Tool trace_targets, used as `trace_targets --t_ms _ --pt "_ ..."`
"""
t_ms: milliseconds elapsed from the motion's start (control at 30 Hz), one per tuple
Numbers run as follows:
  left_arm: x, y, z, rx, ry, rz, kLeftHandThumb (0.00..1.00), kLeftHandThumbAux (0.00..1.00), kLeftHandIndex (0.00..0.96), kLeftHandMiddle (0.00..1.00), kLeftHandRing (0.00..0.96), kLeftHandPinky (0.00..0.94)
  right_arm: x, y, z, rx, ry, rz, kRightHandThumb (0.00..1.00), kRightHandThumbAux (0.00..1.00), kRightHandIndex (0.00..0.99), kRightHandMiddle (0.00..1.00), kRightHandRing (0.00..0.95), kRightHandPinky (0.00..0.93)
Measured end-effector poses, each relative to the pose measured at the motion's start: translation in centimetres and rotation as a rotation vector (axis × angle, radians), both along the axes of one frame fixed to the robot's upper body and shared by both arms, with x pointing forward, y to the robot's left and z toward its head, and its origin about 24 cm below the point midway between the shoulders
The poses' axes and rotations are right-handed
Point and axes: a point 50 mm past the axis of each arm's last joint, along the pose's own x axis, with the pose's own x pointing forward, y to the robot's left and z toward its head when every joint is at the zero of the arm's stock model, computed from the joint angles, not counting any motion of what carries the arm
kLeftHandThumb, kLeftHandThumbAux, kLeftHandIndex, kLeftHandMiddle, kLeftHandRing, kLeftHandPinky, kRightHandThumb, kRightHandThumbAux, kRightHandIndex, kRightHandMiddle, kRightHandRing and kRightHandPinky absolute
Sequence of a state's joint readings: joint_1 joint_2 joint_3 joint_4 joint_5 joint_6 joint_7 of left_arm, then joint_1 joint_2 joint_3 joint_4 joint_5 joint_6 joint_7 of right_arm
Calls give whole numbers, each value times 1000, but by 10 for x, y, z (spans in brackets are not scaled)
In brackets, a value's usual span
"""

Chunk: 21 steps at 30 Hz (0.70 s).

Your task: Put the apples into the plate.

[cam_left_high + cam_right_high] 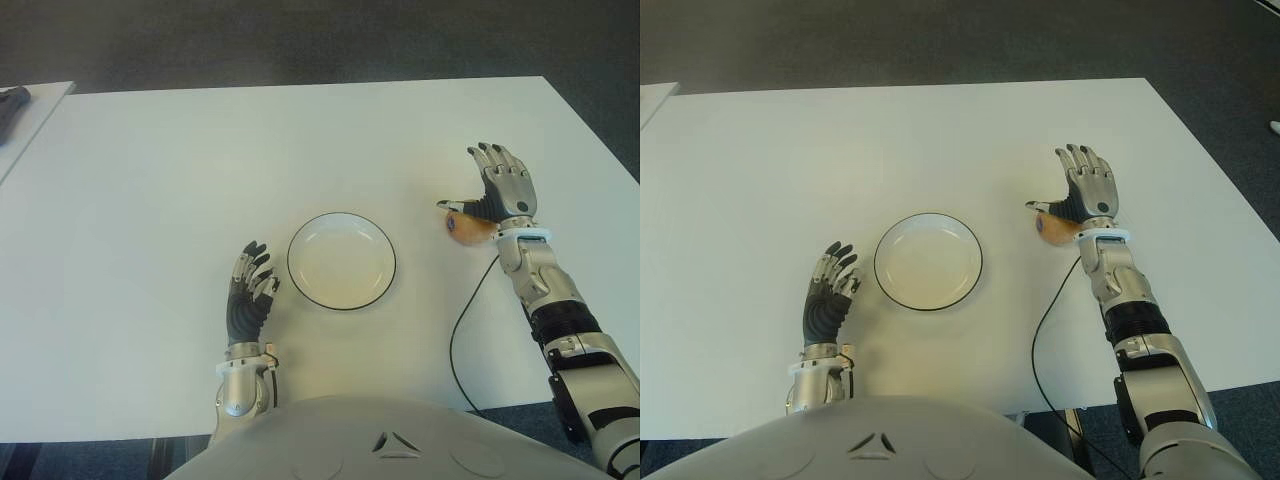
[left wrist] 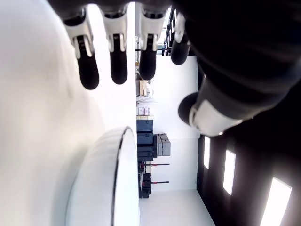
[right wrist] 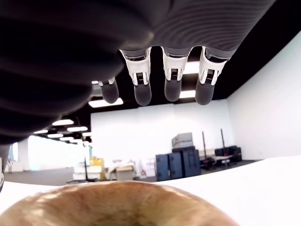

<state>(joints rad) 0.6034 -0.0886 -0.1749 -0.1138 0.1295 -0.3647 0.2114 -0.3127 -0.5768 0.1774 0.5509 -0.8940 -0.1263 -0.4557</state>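
An apple [image 1: 468,228] — yellowish with a reddish-brown blush — lies on the white table [image 1: 150,180] to the right of the plate, well apart from it, and only one apple shows in any view. The right hand [image 1: 503,185] is over it, palm down, with the fruit showing under the heel of the palm and the thumb reaching across its far side; the four fingers [image 3: 171,80] are stretched straight out past the apple, spread and not wrapped around it, so the hand grips nothing. In the right wrist view the apple's rounded top fills the near edge just below the palm, but whether palm and fruit touch cannot be told. The plate [image 1: 304,290] — white, round, with a thin dark rim — sits near the middle of the table in front of the robot and holds nothing. The left hand [image 1: 249,295] shows just to the left of the plate, close beside its rim, fingers loosely extended and lightly bent, holding nothing; its wrist view shows the fingertips [image 2: 117,66] apart from the plate's edge. A thin black cable [image 1: 458,330] curves over the table between the plate and the right forearm.
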Motion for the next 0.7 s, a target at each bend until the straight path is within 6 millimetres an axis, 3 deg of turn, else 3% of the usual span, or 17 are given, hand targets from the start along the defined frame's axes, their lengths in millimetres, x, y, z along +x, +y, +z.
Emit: trace_targets --t_ms 700 --pt "0 1 1 14 12 -5 88 616 119 140 174 241 -3 5 -12 36 9 -1 449 448 57 71 40 55"
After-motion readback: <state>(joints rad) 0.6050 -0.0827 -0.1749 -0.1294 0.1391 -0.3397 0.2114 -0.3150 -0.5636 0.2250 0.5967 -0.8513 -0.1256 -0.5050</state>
